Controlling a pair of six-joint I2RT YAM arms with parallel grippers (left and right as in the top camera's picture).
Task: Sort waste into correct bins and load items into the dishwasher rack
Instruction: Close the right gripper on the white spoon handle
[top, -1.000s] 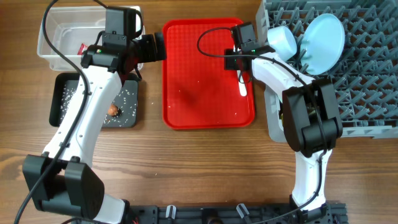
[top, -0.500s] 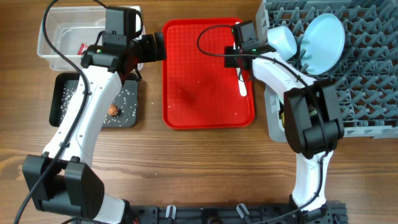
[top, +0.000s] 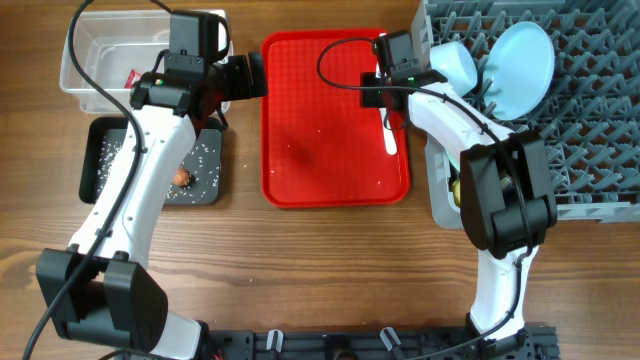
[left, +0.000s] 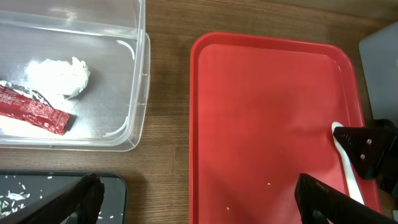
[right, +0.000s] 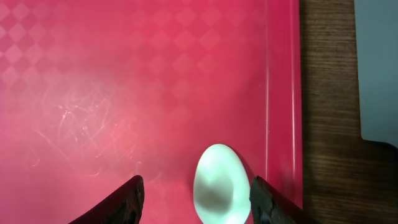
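Observation:
A white plastic spoon (right: 217, 194) lies on the red serving tray (top: 320, 120) near its right rim. My right gripper (right: 196, 185) is open low over the tray, one finger on each side of the spoon's bowl, with a clear gap on the left. My left gripper (left: 199, 205) is open and empty, hovering over the gap between the tray and the bins. The clear tub (left: 140, 74) holds a red wrapper (left: 34, 112) and a white tissue ball (left: 59, 74). Rice grains and a brown lump (top: 181, 177) lie in the black tray (top: 95, 195). A pale blue plate (top: 522, 65) and a bowl (top: 452, 65) stand in the grey rack (top: 600, 150).
A few rice grains (left: 269, 183) are scattered on the red tray. The rack's left wall (top: 437, 170) stands close beside the tray's right edge. Bare wooden table (top: 320, 270) lies in front of the tray and bins.

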